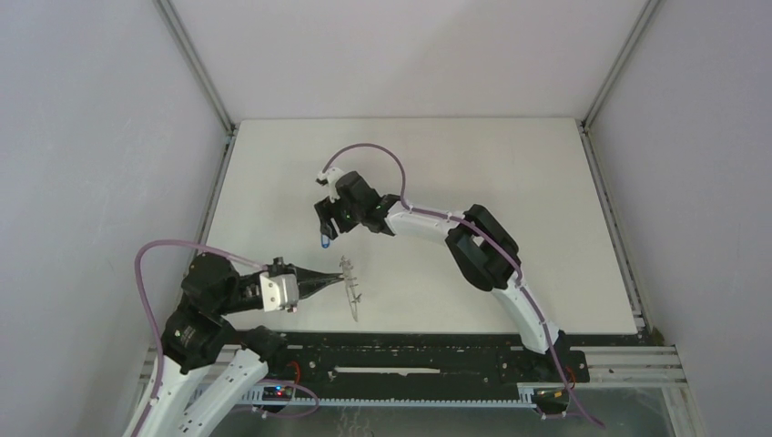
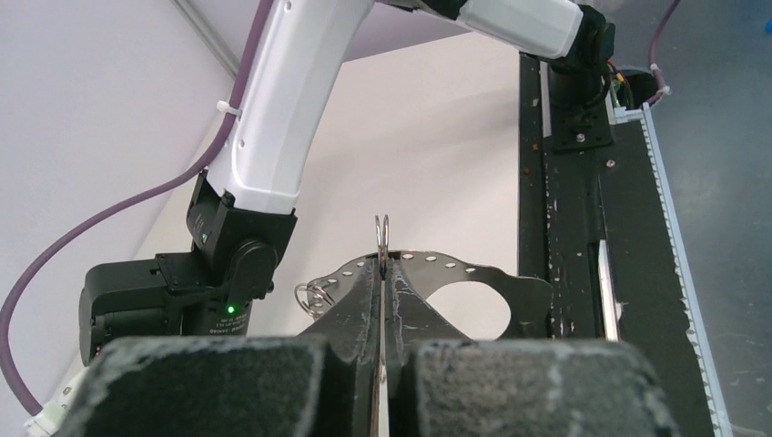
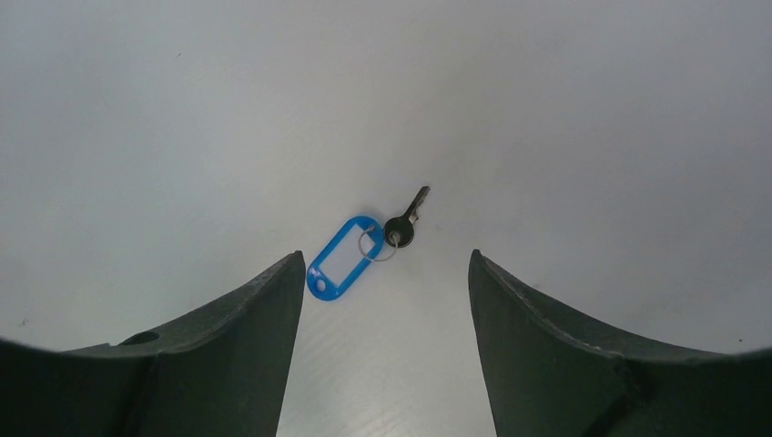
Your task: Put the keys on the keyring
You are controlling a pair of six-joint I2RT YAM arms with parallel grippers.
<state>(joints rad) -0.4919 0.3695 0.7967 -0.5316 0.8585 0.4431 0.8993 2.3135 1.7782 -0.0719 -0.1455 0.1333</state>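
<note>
A blue plastic key tag (image 3: 343, 258) lies flat on the white table, joined by a small split ring to a key with a black head (image 3: 401, 229) and a short blade. My right gripper (image 3: 384, 257) hovers above them, open and empty, with the tag near its left finger. In the top view the tag (image 1: 325, 243) shows just below the right gripper (image 1: 326, 226). My left gripper (image 2: 382, 270) is shut on the keyring (image 2: 523, 291), a thin grey loop with a row of holes and small rings (image 2: 314, 296). It holds the keyring (image 1: 350, 296) upright at the near middle.
A black rail (image 1: 437, 355) runs along the table's near edge, just in front of the held keyring. Grey walls enclose the table on the left, the back and the right. The right arm (image 1: 473, 246) reaches over the table's middle.
</note>
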